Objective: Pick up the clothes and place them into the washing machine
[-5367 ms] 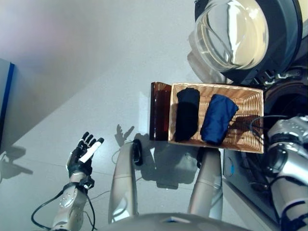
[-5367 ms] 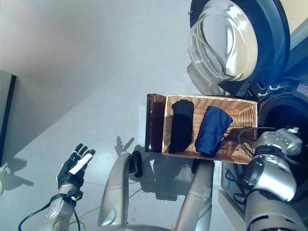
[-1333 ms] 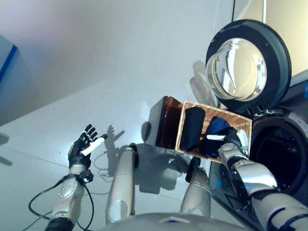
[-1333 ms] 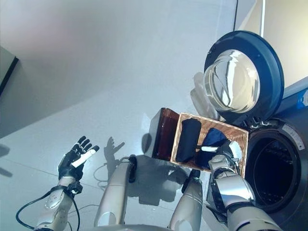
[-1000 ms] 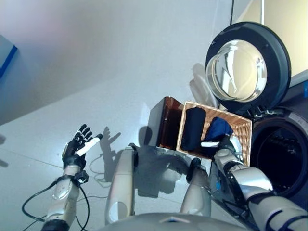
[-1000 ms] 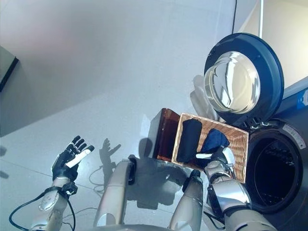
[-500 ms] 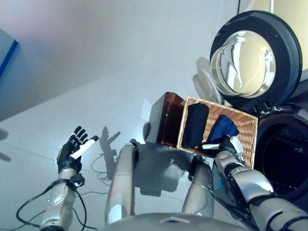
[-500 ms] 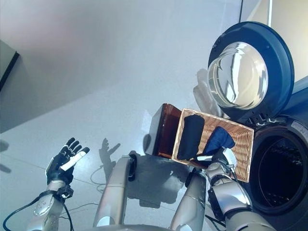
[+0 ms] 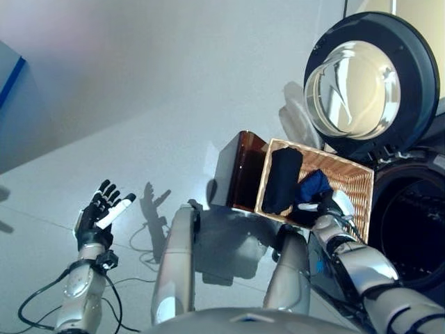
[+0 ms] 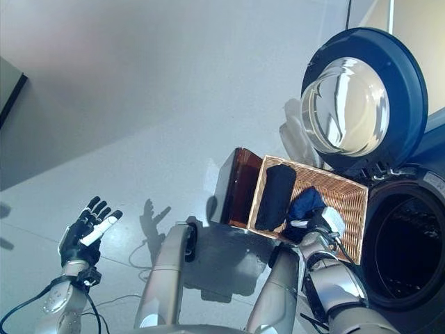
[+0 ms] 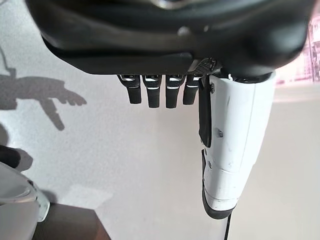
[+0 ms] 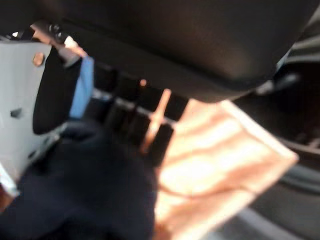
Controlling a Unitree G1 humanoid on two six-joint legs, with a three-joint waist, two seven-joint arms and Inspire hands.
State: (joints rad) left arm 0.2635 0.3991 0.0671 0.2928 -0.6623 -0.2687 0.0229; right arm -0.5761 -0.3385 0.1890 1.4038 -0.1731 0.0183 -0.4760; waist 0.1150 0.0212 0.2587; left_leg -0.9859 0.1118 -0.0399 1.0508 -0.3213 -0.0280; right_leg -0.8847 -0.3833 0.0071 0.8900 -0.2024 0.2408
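A shallow wicker basket [image 9: 356,182] rests on a low dark brown box [image 9: 240,170] beside the washing machine. In it lie a rolled black cloth [image 9: 281,179] and a dark blue cloth [image 9: 313,186]. My right hand [image 9: 332,207] is at the basket's near edge, with its fingers and white-covered thumb curled into the bunched blue cloth, which also shows in the right wrist view [image 12: 85,200]. My left hand [image 9: 97,216] is open and empty, held over the floor far to the left, and also shows in the left wrist view [image 11: 165,35].
The washing machine's round door [image 9: 375,76] stands open behind the basket. The dark drum opening [image 9: 414,223] is to the right of the basket. Grey floor [image 9: 139,104] spreads to the left. A blue-edged panel [image 9: 10,83] is at the far left.
My right hand is closing on the blue cloth and has bunched it up toward itself. My left hand has drifted a little to the left, still open.
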